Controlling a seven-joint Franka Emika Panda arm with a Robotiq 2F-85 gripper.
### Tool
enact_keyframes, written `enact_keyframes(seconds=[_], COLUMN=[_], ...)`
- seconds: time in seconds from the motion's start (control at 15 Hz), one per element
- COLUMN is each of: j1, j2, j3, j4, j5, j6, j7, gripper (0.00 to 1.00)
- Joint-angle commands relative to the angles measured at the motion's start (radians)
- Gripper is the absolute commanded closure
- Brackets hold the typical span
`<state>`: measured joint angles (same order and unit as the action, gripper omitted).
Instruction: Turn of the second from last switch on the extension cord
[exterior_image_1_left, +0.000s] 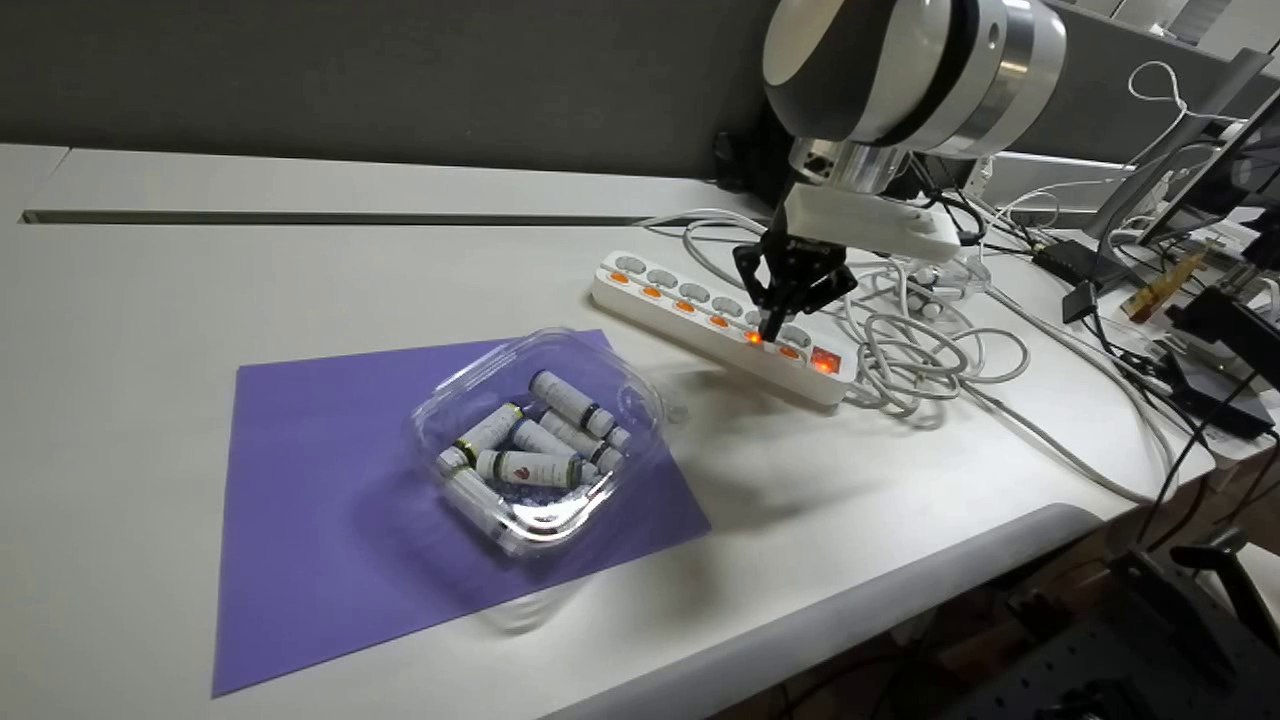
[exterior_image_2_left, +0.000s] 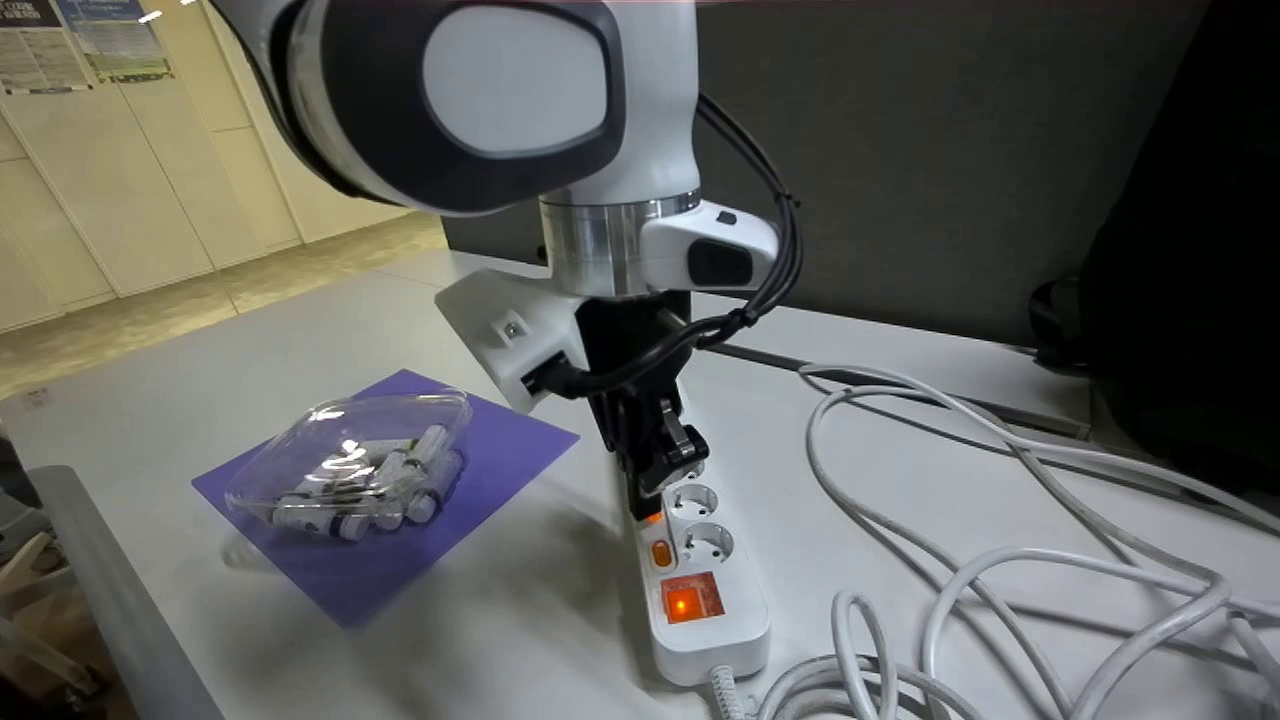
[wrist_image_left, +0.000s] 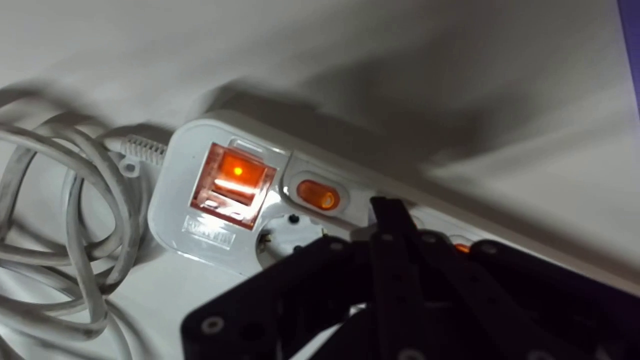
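Note:
The extension cord (exterior_image_1_left: 700, 335) is a long white strip lying on the table, with a row of small orange switches and a large red switch (exterior_image_1_left: 825, 361) at its cable end. It also shows in an exterior view (exterior_image_2_left: 740, 605) and in the wrist view (wrist_image_left: 170, 215). The large switch glows. My gripper (exterior_image_1_left: 770, 328) points down over the strip, its black fingertips (wrist_image_left: 392, 202) shut together with nothing seen between them. The tips are between the small switch nearest the large one (wrist_image_left: 318, 195) and a glowing switch (exterior_image_1_left: 753, 338). The fingers partly hide that glowing switch; contact cannot be told.
A clear plastic box (exterior_image_1_left: 540, 440) with several white vials stands on a purple sheet (exterior_image_1_left: 310, 560). Tangled white cables (exterior_image_1_left: 920, 350) lie beside the strip's cable end. A dark grey partition (exterior_image_1_left: 380, 90) stands behind the table. A monitor and black cables are at an exterior view's right.

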<state>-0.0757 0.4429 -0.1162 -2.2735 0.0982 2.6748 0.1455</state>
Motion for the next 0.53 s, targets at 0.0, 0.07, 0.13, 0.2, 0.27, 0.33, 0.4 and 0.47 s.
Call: enact_keyframes(seconds=[0.0, 0.07, 0.13, 0.2, 0.27, 0.33, 0.4, 0.47], j1=[0.012, 0.012, 0.012, 0.012, 0.011, 0.008, 0.008, 0.008], j2=[0.018, 0.019, 0.021, 0.024, 0.029, 0.033, 0.038, 0.043], j3=[-0.006, -0.004, -0.002, -0.001, 0.000, 0.003, 0.003, 0.003], j4=[0.029, 0.030, 0.032, 0.035, 0.039, 0.042, 0.045, 0.048], j5=[-0.006, -0.004, -0.002, 0.000, 0.003, 0.006, 0.007, 0.008], j6=[-0.001, 0.001, 0.003, 0.002, -0.002, -0.003, -0.003, -0.004], j7=[0.031, 0.031, 0.030, 0.032, 0.031, 0.029, 0.029, 0.029], gripper=[1.00, 1.00, 1.00, 1.00, 1.00, 1.00, 1.00, 1.00])
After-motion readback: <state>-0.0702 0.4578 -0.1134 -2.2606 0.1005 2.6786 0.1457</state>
